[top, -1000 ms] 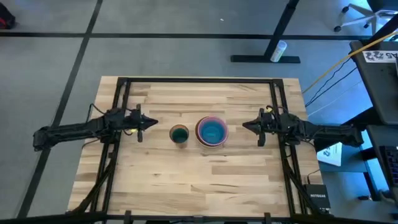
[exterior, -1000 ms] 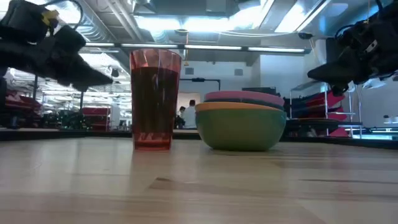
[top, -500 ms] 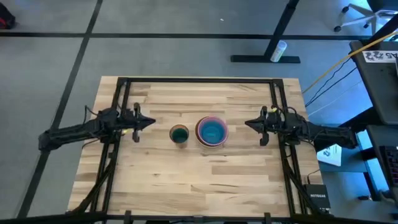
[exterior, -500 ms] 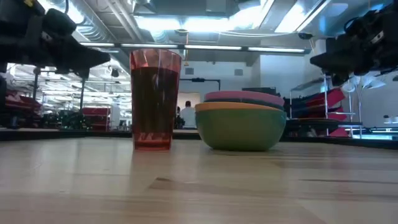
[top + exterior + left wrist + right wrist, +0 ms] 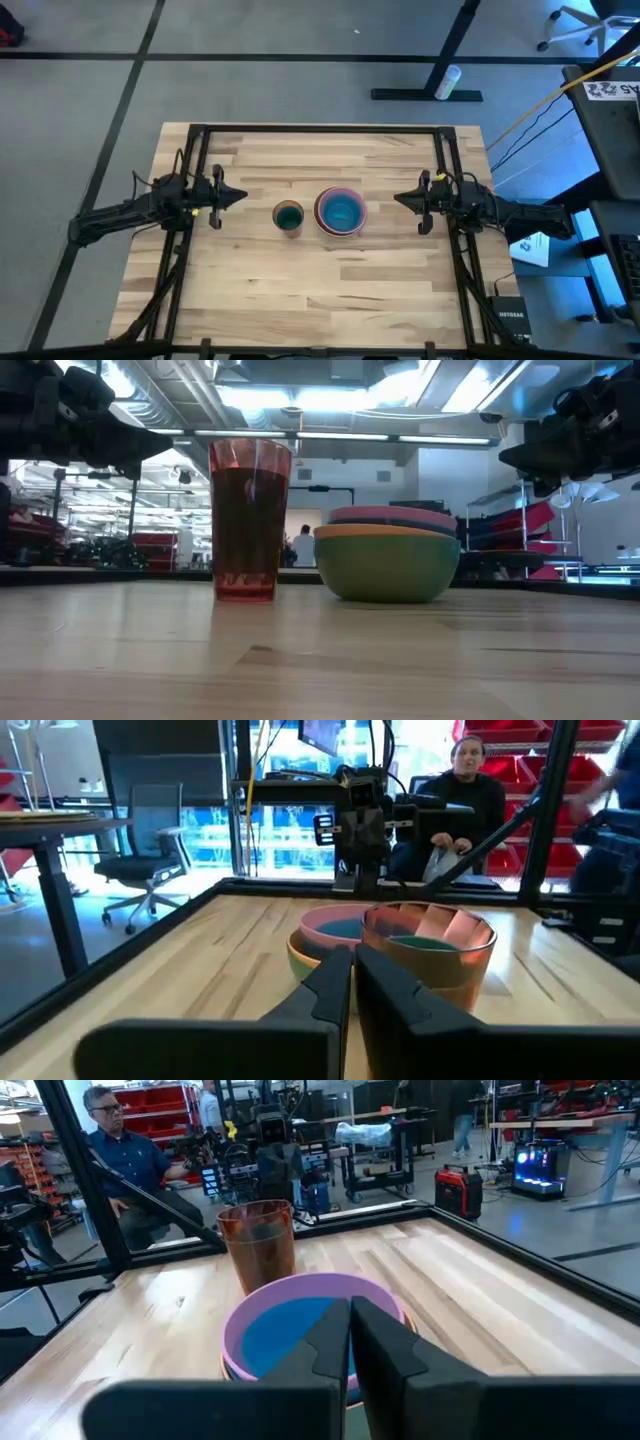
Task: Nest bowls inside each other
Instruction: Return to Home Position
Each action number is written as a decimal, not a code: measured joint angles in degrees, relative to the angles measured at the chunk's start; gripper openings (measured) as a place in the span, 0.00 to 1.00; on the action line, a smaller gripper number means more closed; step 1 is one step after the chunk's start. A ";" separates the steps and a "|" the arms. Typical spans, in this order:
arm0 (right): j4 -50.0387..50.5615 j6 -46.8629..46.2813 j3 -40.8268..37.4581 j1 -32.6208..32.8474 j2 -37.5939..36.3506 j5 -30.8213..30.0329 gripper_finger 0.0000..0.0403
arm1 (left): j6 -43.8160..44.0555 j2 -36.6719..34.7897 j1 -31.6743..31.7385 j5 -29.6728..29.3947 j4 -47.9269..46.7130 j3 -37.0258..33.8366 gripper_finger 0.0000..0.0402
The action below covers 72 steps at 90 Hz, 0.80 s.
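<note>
Bowls (image 5: 341, 211) form one nested stack, upright near the centre of the counter (image 5: 330, 290), slightly toward 3 o'clock. In the level low view the green bowl (image 5: 387, 565) is outermost and rests on the wood. Above its edge show, in rising order, an orange rim (image 5: 385, 531), a dark rim and a pink rim (image 5: 390, 513). From above, the bright blue bowl (image 5: 341, 212) sits innermost, inside the pink one.

A cup stack (image 5: 288, 216) stands upright at 9 o'clock of the bowls, just beside them, with a narrow gap and no contact. It consists of a see-through red cup (image 5: 248, 520) with a dark-green cup (image 5: 425, 942) seated inside it.

The left arm (image 5: 130, 210) reaches in over the 9 o'clock edge of the counter. The left jaws sit at 9 o'clock of the cup stack, apart from it, raised off the wood and pointing toward 3 o'clock. Their two fingers (image 5: 330, 985) lie side by side with only a thin slit between them and grip nothing.

The right arm (image 5: 500, 212) reaches in over the 3 o'clock edge. The right jaws sit at 3 o'clock of the bowls, apart from them, raised and pointing toward 9 o'clock. Their fingers (image 5: 325, 1335) are likewise drawn together and hold nothing.

In the left wrist view a person (image 5: 470, 780) sits beyond the far edge of the counter.
</note>
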<state>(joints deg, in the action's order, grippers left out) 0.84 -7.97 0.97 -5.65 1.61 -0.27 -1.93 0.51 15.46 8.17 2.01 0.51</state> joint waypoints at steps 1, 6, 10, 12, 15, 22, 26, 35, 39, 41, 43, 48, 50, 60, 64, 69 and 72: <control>0.00 0.00 0.00 0.00 0.00 0.00 0.00 | 0.00 0.00 0.00 -0.06 -0.02 0.00 0.00; 0.02 0.00 0.00 -0.01 0.00 0.01 0.00 | 0.01 0.00 0.00 -0.75 -0.16 0.00 0.00; 0.02 -0.10 0.00 -0.02 0.00 0.02 0.00 | 0.21 0.00 0.00 -1.70 -0.34 0.00 0.00; 0.04 -0.40 0.00 0.00 0.00 0.02 0.00 | 0.24 0.00 0.00 -2.08 -0.41 0.00 0.00; 0.02 -0.63 0.00 0.00 0.00 0.02 0.00 | 0.17 0.00 0.00 -2.62 -0.51 0.00 0.00; 0.02 -0.61 0.00 -0.01 0.00 0.04 0.00 | -0.88 0.00 0.02 -3.05 -0.60 0.00 0.00; 0.02 -0.63 0.00 0.00 0.00 0.04 0.00 | -1.74 0.00 0.02 -3.05 -0.61 0.00 0.00; 0.02 -0.62 0.00 -0.01 0.00 0.04 0.00 | -2.56 0.00 0.02 -3.07 -0.62 0.00 0.00; 0.02 -0.63 0.00 0.00 0.00 0.04 0.00 | -2.59 0.00 0.02 -3.06 -0.62 0.00 0.00; 0.02 -0.62 0.00 0.00 0.00 0.04 0.00 | -2.60 0.00 0.02 -3.06 -0.62 0.00 0.00; 0.03 -0.63 0.00 0.00 0.00 0.04 0.00 | -2.60 0.00 0.02 -3.05 -0.62 0.00 0.00; 0.02 -0.63 0.00 0.00 0.00 0.04 0.00 | -2.60 0.00 0.02 -3.05 -0.64 0.00 0.00; 0.02 -0.63 0.00 0.00 0.00 0.04 0.00 | -2.59 0.00 0.02 -3.07 -0.64 0.00 0.00; 0.03 -0.63 0.00 -0.01 0.00 0.04 0.00 | -2.59 0.00 0.02 -3.06 -0.64 0.00 0.00; 0.04 -0.63 0.00 0.00 0.00 0.04 0.00 | -2.56 0.00 0.02 -3.07 -0.64 0.00 0.00; 0.04 -0.63 0.00 0.00 0.00 0.04 0.00 | -2.40 0.00 0.02 -3.05 -0.64 0.00 0.00; 0.04 -0.63 0.00 0.00 0.00 0.04 0.00 | -2.41 0.00 0.02 -3.07 -0.65 0.00 0.00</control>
<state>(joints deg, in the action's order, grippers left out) 0.89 -8.60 0.97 -5.65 1.61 -0.23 -4.34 0.51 15.49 5.10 1.36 0.51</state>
